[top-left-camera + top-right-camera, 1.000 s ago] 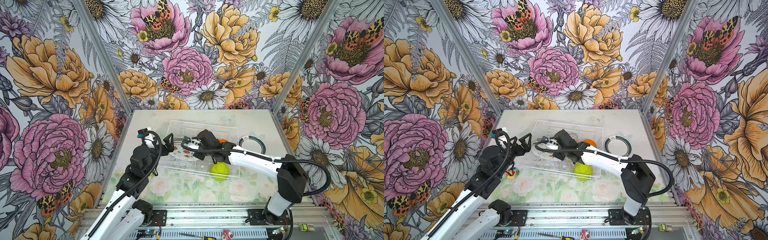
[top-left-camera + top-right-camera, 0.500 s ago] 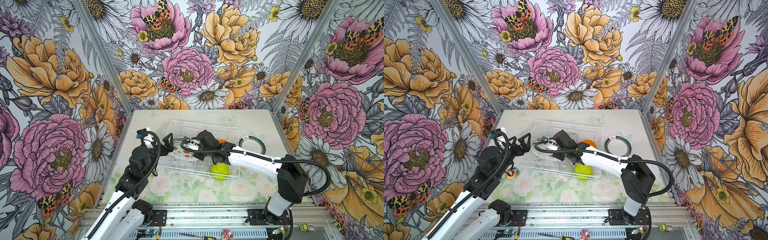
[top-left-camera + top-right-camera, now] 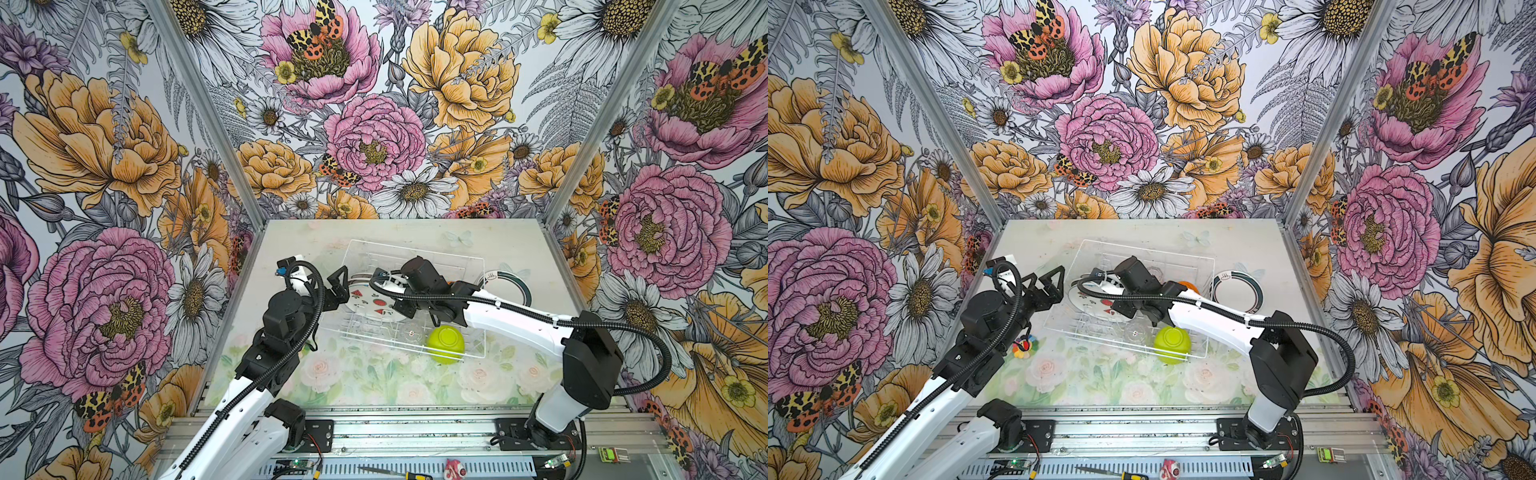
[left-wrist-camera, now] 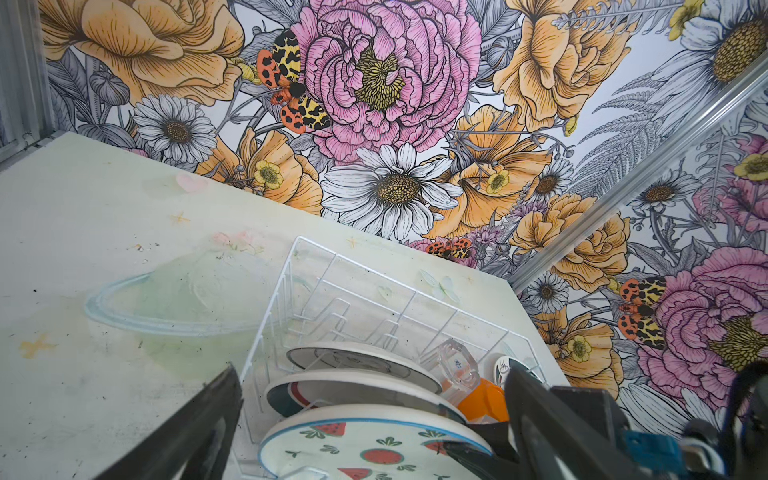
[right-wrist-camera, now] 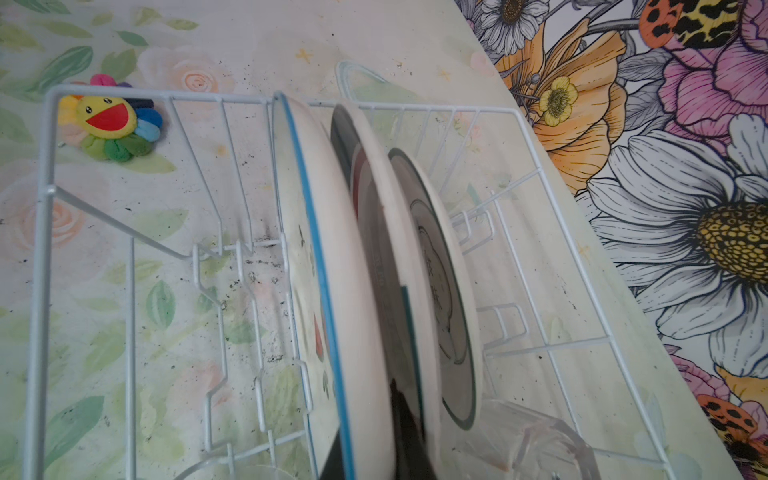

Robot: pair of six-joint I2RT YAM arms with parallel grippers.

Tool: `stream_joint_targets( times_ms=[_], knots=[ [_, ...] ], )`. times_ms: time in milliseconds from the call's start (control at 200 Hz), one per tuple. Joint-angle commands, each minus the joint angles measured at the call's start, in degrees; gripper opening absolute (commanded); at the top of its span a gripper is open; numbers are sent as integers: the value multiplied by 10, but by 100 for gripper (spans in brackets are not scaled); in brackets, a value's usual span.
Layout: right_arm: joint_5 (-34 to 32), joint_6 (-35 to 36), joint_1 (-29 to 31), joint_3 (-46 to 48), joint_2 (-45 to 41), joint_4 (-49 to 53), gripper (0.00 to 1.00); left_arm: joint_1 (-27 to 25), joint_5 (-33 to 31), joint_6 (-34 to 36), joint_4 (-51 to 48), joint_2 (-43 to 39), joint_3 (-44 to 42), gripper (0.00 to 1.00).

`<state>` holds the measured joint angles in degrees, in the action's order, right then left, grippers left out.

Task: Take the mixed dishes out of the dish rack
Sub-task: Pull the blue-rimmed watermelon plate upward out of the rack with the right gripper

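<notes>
Left gripper [image 3: 1061, 284] inched toward dish rack [image 5: 41, 266] edge, spread wide.

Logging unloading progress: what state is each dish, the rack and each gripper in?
White wire dish rack: on table, holding dishes.
Blue-rimmed watermelon plate: upright in rack, gripped.
Two other white plates: upright in rack.
Right gripper: shut on watermelon plate's rim.
Left gripper: open, empty.
Lime-green bowl: upside down in rack.
Orange bowl: in rack, partly hidden.
Dark-green-rimmed white plate: flat on table, outside rack.
</notes>
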<state>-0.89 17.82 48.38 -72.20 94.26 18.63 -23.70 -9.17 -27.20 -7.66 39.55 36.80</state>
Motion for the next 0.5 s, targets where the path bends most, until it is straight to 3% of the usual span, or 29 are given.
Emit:
stream_joint_targets(
  times_ms=[0, 495],
  knots=[
    [17, -75, -16, -11, -59, -79, 0, 5, 16, -8, 19, 1, -5, 99],
    [43, -73, -17, -28, -77, -87, 0, 4, 13, -9, 23, 1, -11, 99]
  ],
)
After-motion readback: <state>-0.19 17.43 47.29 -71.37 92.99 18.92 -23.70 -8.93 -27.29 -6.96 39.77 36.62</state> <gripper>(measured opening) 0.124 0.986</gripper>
